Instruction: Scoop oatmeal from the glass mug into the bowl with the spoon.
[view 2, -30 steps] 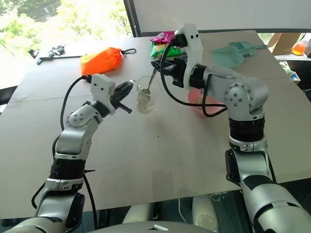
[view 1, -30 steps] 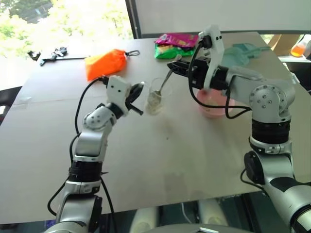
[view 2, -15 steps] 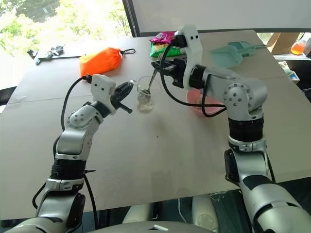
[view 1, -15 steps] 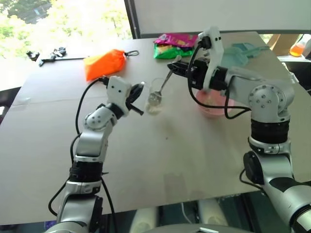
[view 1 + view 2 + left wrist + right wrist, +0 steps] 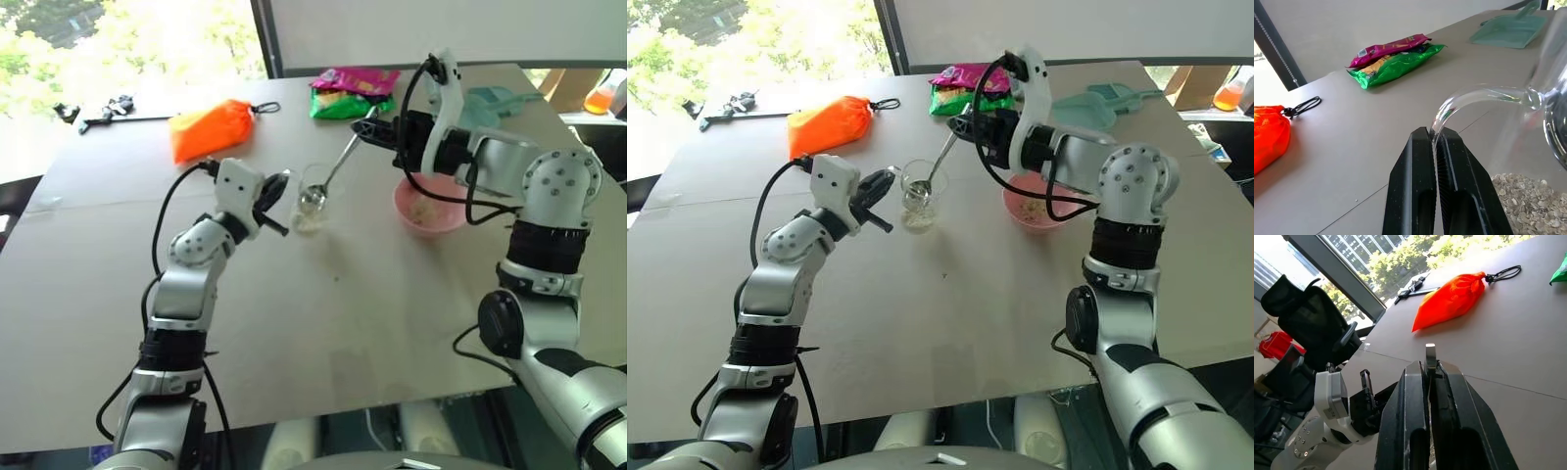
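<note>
left pincer point(image 5: 1436, 142) is clamping the glass mug point(image 5: 919, 194) by its handle to steady it while right pincer point(image 5: 972, 125), clamped on the spoon point(image 5: 937, 168), is dipping for oatmeal point(image 5: 1528, 200).

This looks like an office or lab room in a city building: a large plain table point(image 5: 323, 323) stands by tall windows point(image 5: 127, 39) at the far left, a black office chair point(image 5: 1308, 323) sits beside it, and trees and high-rise buildings point(image 5: 1356, 245) show outside.
</note>
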Robot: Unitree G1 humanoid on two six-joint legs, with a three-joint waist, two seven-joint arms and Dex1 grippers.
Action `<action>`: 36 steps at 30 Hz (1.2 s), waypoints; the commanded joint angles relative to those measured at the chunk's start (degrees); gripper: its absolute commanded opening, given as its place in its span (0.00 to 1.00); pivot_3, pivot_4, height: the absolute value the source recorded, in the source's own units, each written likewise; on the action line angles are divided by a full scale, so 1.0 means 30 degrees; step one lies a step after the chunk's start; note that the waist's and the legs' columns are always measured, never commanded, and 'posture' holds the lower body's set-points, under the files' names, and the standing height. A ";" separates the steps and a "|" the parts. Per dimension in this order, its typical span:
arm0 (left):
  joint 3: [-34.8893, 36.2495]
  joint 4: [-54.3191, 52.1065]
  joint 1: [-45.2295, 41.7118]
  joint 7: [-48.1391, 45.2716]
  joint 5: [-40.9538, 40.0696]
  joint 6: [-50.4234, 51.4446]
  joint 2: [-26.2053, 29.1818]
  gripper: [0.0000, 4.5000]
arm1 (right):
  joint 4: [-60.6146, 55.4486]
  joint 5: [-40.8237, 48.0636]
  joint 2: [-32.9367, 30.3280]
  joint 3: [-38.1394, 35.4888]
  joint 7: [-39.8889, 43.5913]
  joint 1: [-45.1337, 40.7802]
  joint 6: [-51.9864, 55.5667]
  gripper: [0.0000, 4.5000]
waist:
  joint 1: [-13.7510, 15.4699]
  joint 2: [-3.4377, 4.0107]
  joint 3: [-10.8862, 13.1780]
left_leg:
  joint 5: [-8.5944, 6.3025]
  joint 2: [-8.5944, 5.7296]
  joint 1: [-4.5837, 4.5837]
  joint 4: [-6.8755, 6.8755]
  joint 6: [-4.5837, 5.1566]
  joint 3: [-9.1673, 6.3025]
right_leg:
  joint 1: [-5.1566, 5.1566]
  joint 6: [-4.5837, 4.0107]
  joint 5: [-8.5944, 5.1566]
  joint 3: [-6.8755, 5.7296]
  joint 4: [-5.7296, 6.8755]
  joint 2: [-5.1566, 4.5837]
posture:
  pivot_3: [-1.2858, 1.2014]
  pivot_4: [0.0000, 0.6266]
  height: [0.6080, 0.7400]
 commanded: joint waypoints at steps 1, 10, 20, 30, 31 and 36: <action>0.0223 -0.0580 0.0135 0.0215 -0.0042 -0.0505 -0.0064 0.01 | 0.0746 0.1064 -0.0287 -0.2010 -0.0994 -0.1359 0.0373 0.00 | 0.0000 0.0001 0.0001 | 0.0000 0.0000 0.0000 -0.0001 0.0000 0.0002 | 0.0000 0.0000 0.0000 0.0001 -0.0002 0.0000 | 0.52 0.24 1.00; 0.0259 -0.0117 -0.0400 0.0900 -0.0196 -0.0085 -0.0762 0.01 | 0.2198 0.2199 -0.1153 -0.4749 -0.2879 -0.2203 0.1305 0.00 | 0.0008 0.0001 0.0000 | 0.0000 0.0000 0.0000 0.0000 0.0001 0.0019 | -0.0002 0.0000 0.0000 0.0014 0.0014 -0.0002 | 0.52 0.24 1.00; -0.0804 0.1199 -0.2646 0.1525 0.0175 -0.0119 -0.2490 0.01 | 0.2697 0.3130 -0.1880 -0.6736 -0.4770 -0.2165 0.2018 0.00 | -0.0015 0.0001 0.0000 | 0.0000 -0.0002 0.0002 0.0006 0.0003 0.0044 | -0.0005 0.0000 -0.0001 0.0031 0.0134 -0.0002 | 0.52 0.24 1.00; -0.1464 0.2833 -0.4177 0.1498 0.0668 -0.0588 -0.3273 0.01 | 0.2939 0.3935 -0.2906 -0.7868 -0.6048 -0.2017 0.1996 0.00 | -0.0026 0.0000 0.0001 | 0.0000 -0.0001 0.0000 0.0024 0.0004 0.0089 | -0.0058 0.0000 -0.0001 0.0084 0.0202 0.0005 | 0.52 0.24 1.00; -0.1520 0.2958 -0.4261 0.1477 0.0710 -0.0644 -0.3319 0.01 | 0.3106 0.4035 -0.3116 -0.8136 -0.6229 -0.2028 0.1938 0.00 | -0.0018 0.0000 0.0001 | 0.0000 0.0000 -0.0002 0.0022 0.0004 0.0095 | -0.0070 0.0000 -0.0002 0.0093 0.0206 0.0008 | 0.52 0.24 1.00; -0.1811 0.3901 -0.4897 0.1656 0.1183 -0.0836 -0.3622 0.01 | 0.3790 0.4504 -0.4094 -0.8992 -0.6793 -0.2108 0.1625 0.00 | 0.0091 -0.0001 0.0001 | 0.0001 -0.0005 -0.0021 0.0036 0.0005 0.0100 | -0.0072 0.0001 -0.0001 0.0095 0.0202 0.0003 | 0.52 0.24 1.00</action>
